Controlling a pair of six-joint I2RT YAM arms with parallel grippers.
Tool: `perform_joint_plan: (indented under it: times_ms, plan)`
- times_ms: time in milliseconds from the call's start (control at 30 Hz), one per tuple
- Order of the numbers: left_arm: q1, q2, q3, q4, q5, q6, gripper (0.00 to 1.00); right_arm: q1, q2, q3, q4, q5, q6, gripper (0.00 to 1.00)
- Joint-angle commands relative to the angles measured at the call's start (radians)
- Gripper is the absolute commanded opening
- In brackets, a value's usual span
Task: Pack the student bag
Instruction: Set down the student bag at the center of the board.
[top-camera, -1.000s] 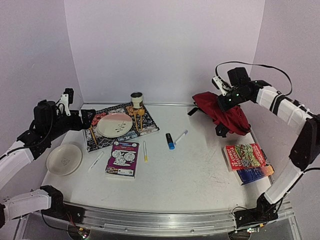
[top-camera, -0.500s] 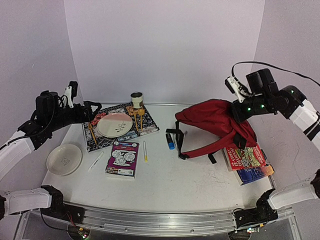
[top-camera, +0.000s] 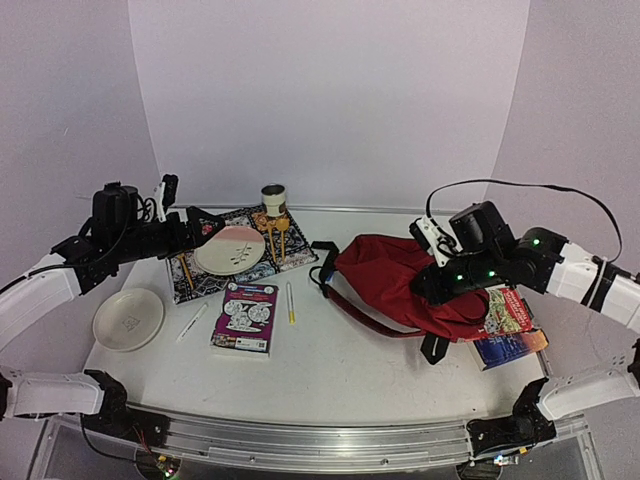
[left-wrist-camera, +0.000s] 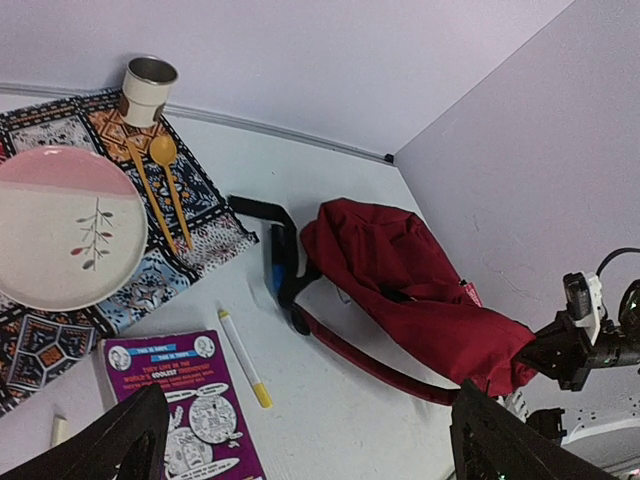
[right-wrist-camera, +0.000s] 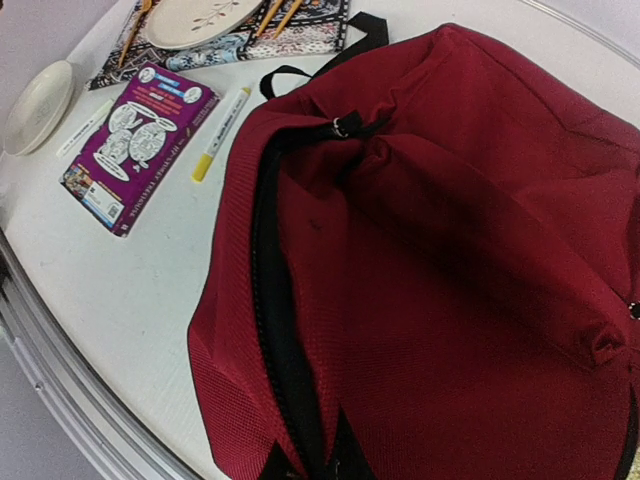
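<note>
The student bag (top-camera: 390, 280) lies slumped on its side on the table, just off the right-hand corner of the patterned mat (top-camera: 240, 262) as the overhead camera sees it. Its black straps (top-camera: 375, 318) trail toward that corner.

Your right gripper (left-wrist-camera: 540, 355) is pinched tight on a fold of red cloth at the end of the bag farthest from the mat. Your left gripper (top-camera: 200, 222) hangs over the mat with its jaws spread wide and nothing in them.

Expect the bag to behave like a limp sack. It is woven fabric with no frame, so it creases, sags and folds shut wherever you are not holding it. It looks flat and probably empty, so it should be light, and the weave looks coarse enough for the pads to hold.

The wrist view shows the zipper track (right-wrist-camera: 268, 300) running as a black seam down the red shell, with a small metal ring (right-wrist-camera: 340, 125) at its top. The stiff, doubled edge beside that seam is likely your best hold for the free gripper. From there you could pull against the pinched end and spread the mouth. The straps are flat webbing and can snag, and one crosses a blue-capped marker (left-wrist-camera: 272, 278) on the bag's side of the mat.
</note>
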Motion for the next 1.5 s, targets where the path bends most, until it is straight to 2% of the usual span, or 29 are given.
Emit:
perform_joint_plan:
  times_ms: [0, 167, 300, 433, 600, 867, 1133, 1467]
  plan:
    - [-0.064, 0.026, -0.001, 0.015, -0.022, -0.078, 0.99, 0.076, 0.058, -0.014, 0.203, -0.083, 0.087, 0.02]
    - [-0.135, 0.074, -0.008, 0.039, -0.067, -0.136, 0.99, 0.141, 0.153, -0.029, 0.270, -0.095, 0.131, 0.06]
    - [-0.185, 0.120, -0.009, 0.070, -0.103, -0.182, 0.99, 0.190, 0.230, -0.034, 0.326, -0.115, 0.170, 0.13]
    - [-0.232, 0.172, -0.007, 0.102, -0.128, -0.204, 0.99, 0.213, 0.289, -0.023, 0.341, -0.139, 0.195, 0.28]
    - [-0.288, 0.258, 0.014, 0.128, -0.155, -0.204, 0.99, 0.213, 0.287, 0.003, 0.344, -0.146, 0.196, 0.46]
    - [-0.355, 0.424, 0.062, 0.172, -0.170, -0.215, 0.99, 0.184, 0.261, 0.015, 0.301, 0.045, 0.188, 0.71]
    - [-0.379, 0.628, 0.166, 0.222, -0.116, -0.204, 0.97, 0.105, 0.330, 0.014, 0.317, 0.084, 0.213, 0.74]
    - [-0.405, 0.841, 0.284, 0.239, -0.049, -0.215, 0.94, 0.045, 0.489, 0.134, 0.369, 0.055, 0.228, 0.72]
